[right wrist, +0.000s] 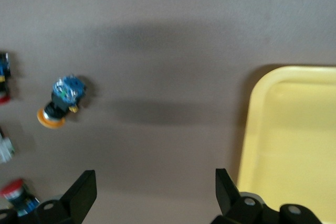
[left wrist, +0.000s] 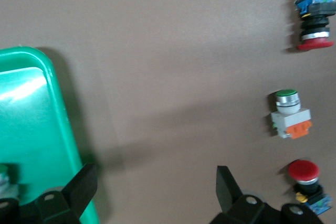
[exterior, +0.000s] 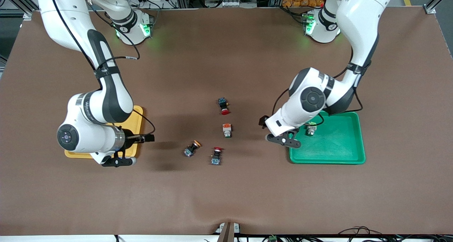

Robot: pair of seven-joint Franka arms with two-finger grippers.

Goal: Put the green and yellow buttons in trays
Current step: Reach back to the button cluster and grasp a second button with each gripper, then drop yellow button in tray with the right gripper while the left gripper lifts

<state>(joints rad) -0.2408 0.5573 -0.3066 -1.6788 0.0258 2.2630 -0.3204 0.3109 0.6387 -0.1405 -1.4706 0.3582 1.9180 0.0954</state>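
The green tray lies at the left arm's end and holds a silver-bodied switch with a light-green block. The yellow tray lies at the right arm's end, mostly hidden under the right arm. A white switch with an orange block and a black switch with a yellow-orange cap lie mid-table. My left gripper is open and empty over the table beside the green tray. My right gripper is open and empty beside the yellow tray. The second yellow-capped switch is not in view.
Two black switches with red caps lie mid-table: one farther from the front camera than the orange-block switch, one nearer. The orange-block switch and the yellow-capped switch also show in the wrist views.
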